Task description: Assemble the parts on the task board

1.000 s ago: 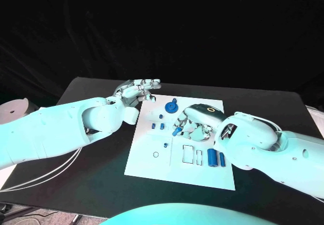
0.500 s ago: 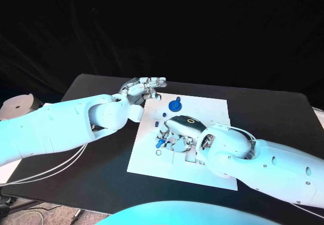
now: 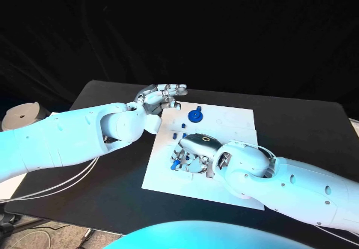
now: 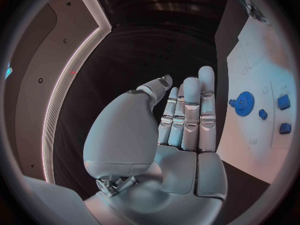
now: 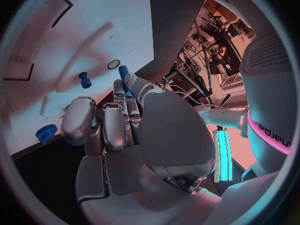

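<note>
The white task board (image 3: 232, 122) lies in the middle of the black table. My right hand (image 3: 196, 150) hangs low over the board's left middle and pinches a small blue peg (image 3: 175, 165) at its fingertips. In the right wrist view the peg (image 5: 123, 75) points toward a small ring hole (image 5: 113, 64), with another blue peg (image 5: 84, 80) standing beside it. A blue gear (image 3: 195, 114) sits on the board's far part, three small blue pieces (image 3: 182, 126) just nearer. My left hand (image 3: 163, 96) hovers off the board's far left corner, fingers straight, holding nothing (image 4: 187, 120).
A white spool-like object (image 3: 21, 115) stands off the table's left edge. Bare black table (image 3: 299, 124) stretches to the right of the board. Rectangular cut-outs in the board are partly hidden under my right forearm.
My right hand has carried the blue peg leftward and nearer across the board. The left hand has stayed by the far left corner. The view has shifted slightly.
</note>
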`<action>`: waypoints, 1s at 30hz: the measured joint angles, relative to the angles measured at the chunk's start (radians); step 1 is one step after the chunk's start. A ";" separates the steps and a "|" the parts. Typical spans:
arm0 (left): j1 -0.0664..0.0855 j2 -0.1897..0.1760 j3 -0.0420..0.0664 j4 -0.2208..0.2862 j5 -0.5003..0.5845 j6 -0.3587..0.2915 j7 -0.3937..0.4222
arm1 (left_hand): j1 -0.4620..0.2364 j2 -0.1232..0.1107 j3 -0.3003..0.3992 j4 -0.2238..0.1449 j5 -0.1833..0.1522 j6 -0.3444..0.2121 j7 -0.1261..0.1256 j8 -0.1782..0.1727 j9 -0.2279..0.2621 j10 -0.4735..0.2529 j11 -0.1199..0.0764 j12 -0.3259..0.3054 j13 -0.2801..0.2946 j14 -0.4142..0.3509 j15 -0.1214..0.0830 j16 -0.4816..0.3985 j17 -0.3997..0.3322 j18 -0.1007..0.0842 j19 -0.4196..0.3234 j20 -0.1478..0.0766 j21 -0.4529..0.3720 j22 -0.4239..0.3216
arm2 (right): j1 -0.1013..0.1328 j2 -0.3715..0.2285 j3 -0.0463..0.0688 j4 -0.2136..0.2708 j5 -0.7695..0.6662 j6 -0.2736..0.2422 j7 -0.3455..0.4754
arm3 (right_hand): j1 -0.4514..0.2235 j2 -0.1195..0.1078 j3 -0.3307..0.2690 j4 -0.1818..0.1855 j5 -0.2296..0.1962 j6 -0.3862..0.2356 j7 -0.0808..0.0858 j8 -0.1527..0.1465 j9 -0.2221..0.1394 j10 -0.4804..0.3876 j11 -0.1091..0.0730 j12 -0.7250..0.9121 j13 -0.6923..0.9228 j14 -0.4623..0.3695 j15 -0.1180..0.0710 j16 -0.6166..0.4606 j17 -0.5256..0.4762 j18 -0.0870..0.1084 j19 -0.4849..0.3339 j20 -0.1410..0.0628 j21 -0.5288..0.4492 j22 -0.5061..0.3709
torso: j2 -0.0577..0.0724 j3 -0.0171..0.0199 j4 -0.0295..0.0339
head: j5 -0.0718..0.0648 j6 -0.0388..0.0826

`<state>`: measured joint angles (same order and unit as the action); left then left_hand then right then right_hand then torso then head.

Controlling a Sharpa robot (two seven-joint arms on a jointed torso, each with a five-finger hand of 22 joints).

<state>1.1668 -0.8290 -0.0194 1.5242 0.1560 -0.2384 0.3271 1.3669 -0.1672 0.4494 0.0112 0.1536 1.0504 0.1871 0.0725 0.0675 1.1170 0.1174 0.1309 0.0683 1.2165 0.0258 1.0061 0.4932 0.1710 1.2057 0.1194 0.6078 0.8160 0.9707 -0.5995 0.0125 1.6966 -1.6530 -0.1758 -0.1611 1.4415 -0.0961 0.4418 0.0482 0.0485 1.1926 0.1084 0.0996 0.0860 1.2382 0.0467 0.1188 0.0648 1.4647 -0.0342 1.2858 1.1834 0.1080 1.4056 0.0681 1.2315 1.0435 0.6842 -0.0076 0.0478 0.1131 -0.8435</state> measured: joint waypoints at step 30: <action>0.000 -0.003 0.000 -0.003 0.000 0.001 -0.002 | 0.000 0.000 -0.003 -0.003 0.000 0.000 0.000 0.000 0.000 -0.004 -0.004 0.008 0.000 0.000 0.000 0.005 -0.003 0.000 0.000 0.000 0.000 -0.002 | -0.001 -0.005 0.000 0.000 -0.066 0.044 -0.042 | -0.005 0.005 -0.001 0.000 -0.003 -0.006 0.006 -0.006 0.007 0.000 0.004 -0.004 0.001 0.000 0.000 0.000 0.000 0.000 0.000 0.000 0.000 -0.001 | 0.000 -0.0002 -0.0011 | 0.002 -0.007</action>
<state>1.1668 -0.8320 -0.0194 1.5213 0.1560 -0.2376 0.3251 1.3669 -0.1672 0.4465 0.0083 0.1536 1.0504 0.1871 0.0725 0.0675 1.1133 0.1138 0.1392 0.0683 1.2165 0.0259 1.0108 0.4906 0.1710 1.2057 0.1193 0.6078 0.8143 0.9694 -0.6045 0.0125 1.6964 -1.7185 -0.1313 -0.2031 1.4368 -0.0912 0.4409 0.0477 0.0458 1.1864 0.1145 0.0932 0.0930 1.2383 0.0504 0.1150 0.0657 1.4646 -0.0342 1.2858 1.1829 0.1080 1.4056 0.0682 1.2315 1.0426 0.6842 -0.0078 0.0468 0.1149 -0.8503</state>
